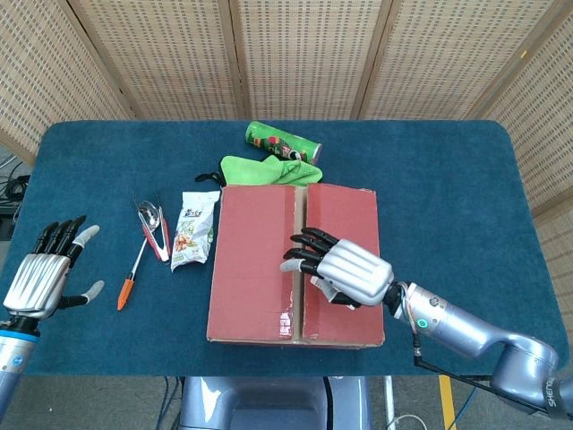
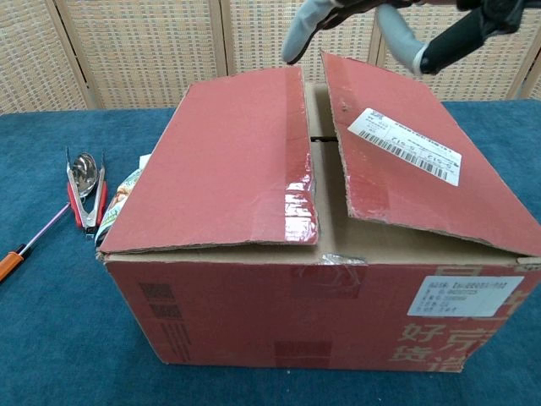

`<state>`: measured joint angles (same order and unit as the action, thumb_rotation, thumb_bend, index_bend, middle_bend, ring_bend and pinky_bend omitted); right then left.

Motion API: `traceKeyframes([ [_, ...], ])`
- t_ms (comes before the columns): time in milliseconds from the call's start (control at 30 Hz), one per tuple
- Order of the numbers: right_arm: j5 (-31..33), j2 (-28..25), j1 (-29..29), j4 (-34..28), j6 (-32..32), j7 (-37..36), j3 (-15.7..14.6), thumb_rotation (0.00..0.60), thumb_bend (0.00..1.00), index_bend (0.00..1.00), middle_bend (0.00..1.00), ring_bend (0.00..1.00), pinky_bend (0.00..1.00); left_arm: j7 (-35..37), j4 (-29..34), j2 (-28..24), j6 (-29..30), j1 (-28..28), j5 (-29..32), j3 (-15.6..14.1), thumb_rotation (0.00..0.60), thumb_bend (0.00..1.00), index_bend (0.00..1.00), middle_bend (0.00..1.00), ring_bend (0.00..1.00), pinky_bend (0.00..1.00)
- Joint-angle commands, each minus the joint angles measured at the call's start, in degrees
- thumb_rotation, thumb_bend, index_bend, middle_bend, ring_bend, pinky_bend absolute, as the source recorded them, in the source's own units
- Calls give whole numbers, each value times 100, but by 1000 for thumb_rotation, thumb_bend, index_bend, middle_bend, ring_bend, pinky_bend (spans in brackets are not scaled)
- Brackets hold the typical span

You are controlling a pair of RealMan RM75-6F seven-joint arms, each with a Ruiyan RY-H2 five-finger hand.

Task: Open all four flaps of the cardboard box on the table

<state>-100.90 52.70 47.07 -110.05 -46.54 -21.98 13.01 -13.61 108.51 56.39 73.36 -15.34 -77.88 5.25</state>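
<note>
The cardboard box (image 1: 295, 264) sat on a blue-carpeted table (image 1: 430, 170) before wicker screens (image 1: 295, 54). Right hand (image 1: 345, 271) hovered above it, fingers spread; left hand (image 1: 40, 278) likewise spread, empty.

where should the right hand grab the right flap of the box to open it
Take the right flap by its inner free edge along the centre seam, coming from above. That edge sits lifted above the box, leaving a gap for fingertips. The right hand hovers over it, fingers spread toward the seam.
</note>
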Motion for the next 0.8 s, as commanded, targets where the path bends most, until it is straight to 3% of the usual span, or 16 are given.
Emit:
traceKeyframes([
  [33, 74, 140, 109, 1, 133, 110, -48, 600, 1000, 206, 195, 0, 0, 20, -3, -1, -15, -14, 2, 3, 493, 299, 109, 0, 0, 0],
  [467, 384, 362, 263, 250, 324, 470, -265, 600, 1000, 222, 197, 0, 0, 93, -48, 18, -50, -33, 73, -20, 493, 299, 109, 0, 0, 0],
  [800, 508, 419, 283, 422, 270, 531, -401, 600, 1000, 285, 288, 0, 0, 110, -39, 7, -46, -42, 97, -29, 492, 299, 109, 0, 0, 0],
])
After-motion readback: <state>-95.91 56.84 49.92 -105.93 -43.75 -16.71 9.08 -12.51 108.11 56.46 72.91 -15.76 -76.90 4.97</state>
